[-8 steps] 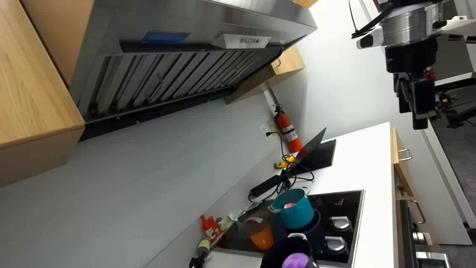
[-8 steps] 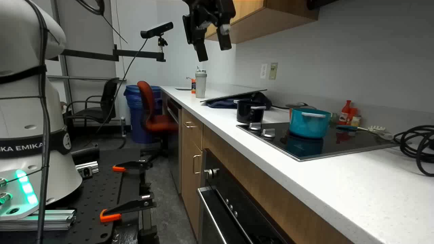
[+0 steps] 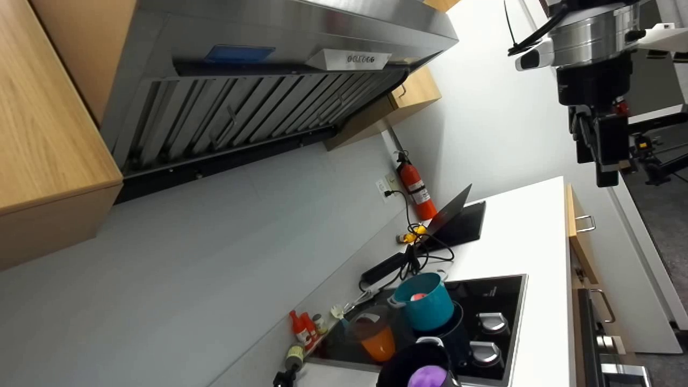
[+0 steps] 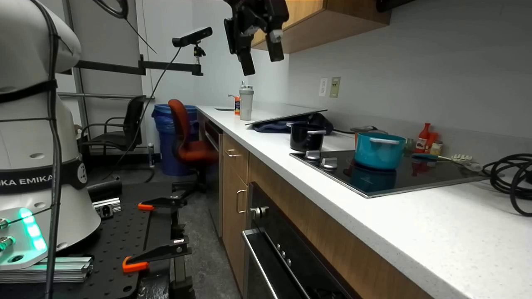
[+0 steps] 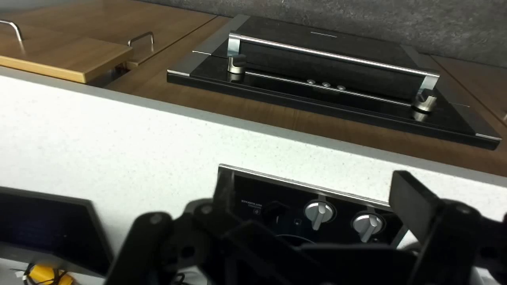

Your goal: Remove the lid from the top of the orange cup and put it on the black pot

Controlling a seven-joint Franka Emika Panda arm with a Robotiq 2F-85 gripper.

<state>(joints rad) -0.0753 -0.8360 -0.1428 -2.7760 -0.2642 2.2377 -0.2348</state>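
Observation:
The orange cup [image 3: 380,346] stands on the cooktop behind the teal pot [image 3: 430,309]. The greyish lid [image 3: 368,318] sits on top of the cup. In an exterior view the lid [image 4: 369,129] shows above and behind the teal pot [image 4: 380,151], which hides most of the cup [image 4: 356,140]. The black pot [image 3: 400,365], purple inside [image 3: 427,377], stands at the bottom edge; it also shows in an exterior view [image 4: 305,138]. My gripper [image 4: 262,61] is open and empty, high above the counter. In the wrist view my gripper's fingers [image 5: 313,190] are wide apart; cup and lid do not show there.
The cooktop [image 4: 432,178] has silver knobs at its front. Red bottles [image 4: 423,137] and a utensil [image 4: 457,158] lie behind. Black cables [image 4: 515,178] and a laptop [image 3: 457,223] flank it. The range hood [image 3: 258,102] overhangs. The oven handle [image 5: 332,55] juts below the counter.

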